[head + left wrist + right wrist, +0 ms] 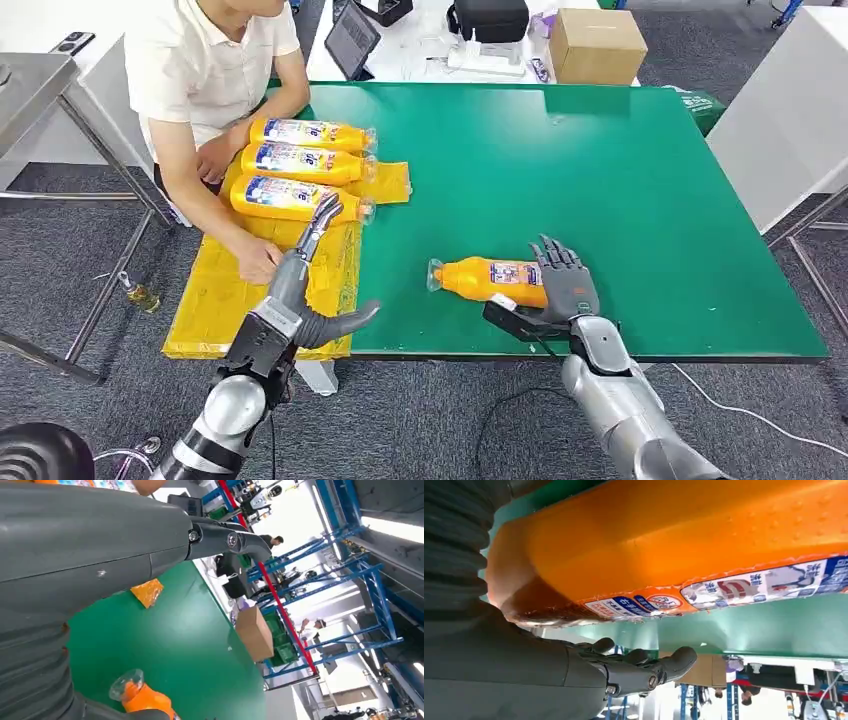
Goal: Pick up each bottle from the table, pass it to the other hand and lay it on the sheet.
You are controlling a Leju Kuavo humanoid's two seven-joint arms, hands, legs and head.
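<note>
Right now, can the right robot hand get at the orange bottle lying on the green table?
Probably yes. The right robot hand is already at the base of the orange bottle, fingers spread, with nothing between them on the green table.

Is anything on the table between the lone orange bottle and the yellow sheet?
Nothing visible. Bare green table lies between the lone bottle and the yellow sheet. The left hand hovers over the sheet's near edge, empty.
</note>
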